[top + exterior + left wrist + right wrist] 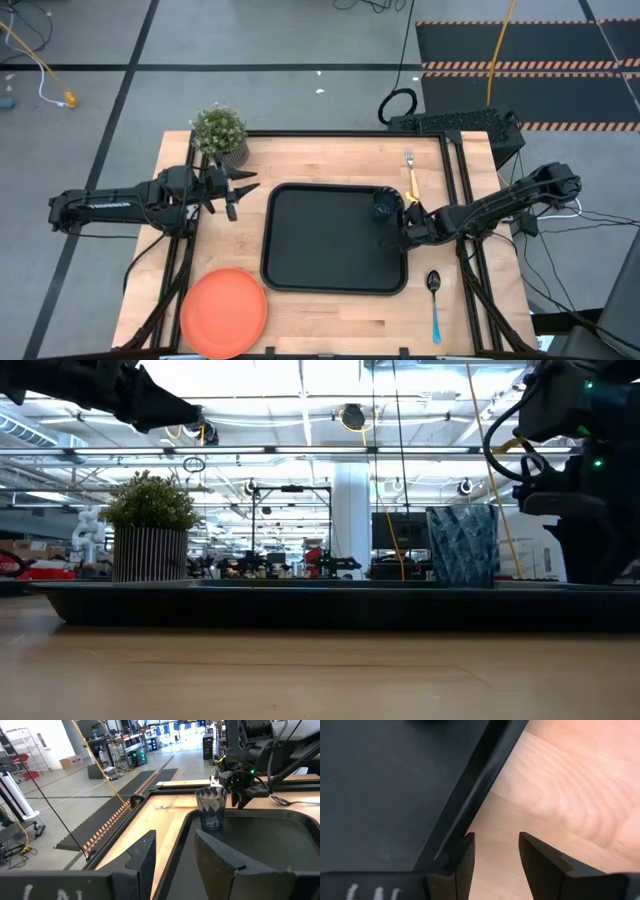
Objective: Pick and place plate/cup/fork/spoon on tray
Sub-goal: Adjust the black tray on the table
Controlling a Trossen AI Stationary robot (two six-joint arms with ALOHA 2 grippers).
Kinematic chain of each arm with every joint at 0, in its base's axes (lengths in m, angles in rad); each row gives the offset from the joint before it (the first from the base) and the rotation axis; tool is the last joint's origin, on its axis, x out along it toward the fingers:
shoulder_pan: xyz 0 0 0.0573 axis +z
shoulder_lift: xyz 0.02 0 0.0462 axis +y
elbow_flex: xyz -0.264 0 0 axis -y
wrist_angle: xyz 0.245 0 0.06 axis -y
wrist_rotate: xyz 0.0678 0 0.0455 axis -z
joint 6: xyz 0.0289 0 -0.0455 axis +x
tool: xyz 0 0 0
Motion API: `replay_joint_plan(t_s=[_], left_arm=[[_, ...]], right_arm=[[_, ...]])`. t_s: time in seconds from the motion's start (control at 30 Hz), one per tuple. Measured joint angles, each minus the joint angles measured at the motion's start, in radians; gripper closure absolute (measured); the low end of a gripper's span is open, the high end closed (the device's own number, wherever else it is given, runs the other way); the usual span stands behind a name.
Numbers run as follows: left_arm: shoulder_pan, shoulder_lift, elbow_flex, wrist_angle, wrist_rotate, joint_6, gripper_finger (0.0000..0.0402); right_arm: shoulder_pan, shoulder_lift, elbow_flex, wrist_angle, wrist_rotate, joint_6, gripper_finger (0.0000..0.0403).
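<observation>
Cup (383,209) stands upright inside the tray (330,275), in its far right corner. Right gripper (407,226) hangs at the tray's right rim just near-side of the cup, close beside it but not touching; fingers spread with nothing between them (right wrist view shows only the tray rim and bare wood in the gap).

Left gripper (236,192) hovers over the table just left of the tray, beside the potted plant (220,131); fingers parted, empty, pointing across the tray toward the cup.

Plate (223,311) lies flat on the table at the near left, outside the tray's near left corner. Fork (411,174) lies on the table beyond the tray's far right corner, tines away, well clear of the cup. Spoon (435,304) lies on the table right of the tray's near right corner, handle toward the near edge.
</observation>
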Motion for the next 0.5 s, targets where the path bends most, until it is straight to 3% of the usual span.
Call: replay_joint_plan(t_s=[0.5], left_arm=[[0.0, 0.0, 0.0, 0.005, 0.0, -0.001, 0.0266]], right_arm=[[-0.094, 0.0, 0.0, 0.027, 0.05, -0.13, 0.0257]])
